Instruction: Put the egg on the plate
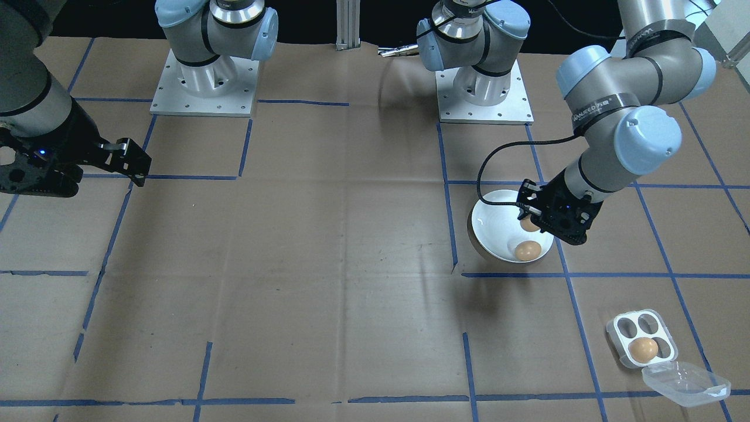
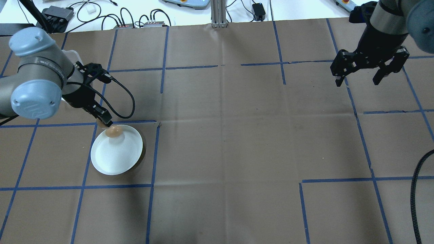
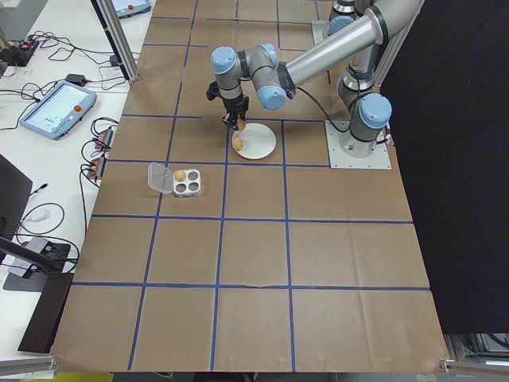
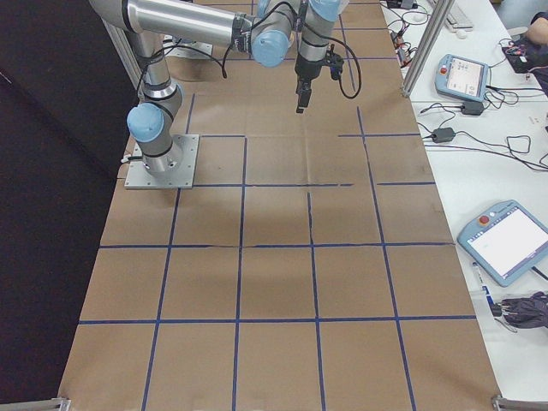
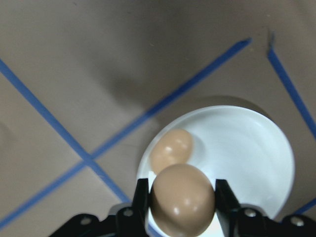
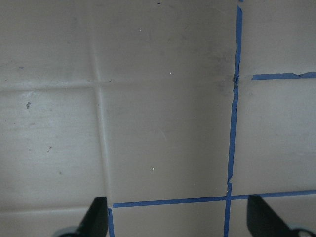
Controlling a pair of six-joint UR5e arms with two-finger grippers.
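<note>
Left gripper (image 5: 182, 197): pinching the held egg (image 5: 182, 199) between both fingers; hovering over the plate (image 5: 247, 148) edge, lower centre of frame, likely for release.
Plate: already bearing a second egg (image 1: 528, 250); front view showing the egg tray (image 1: 641, 339), lower right.
Right gripper (image 2: 368, 67): spread, idling, upper right.
</note>
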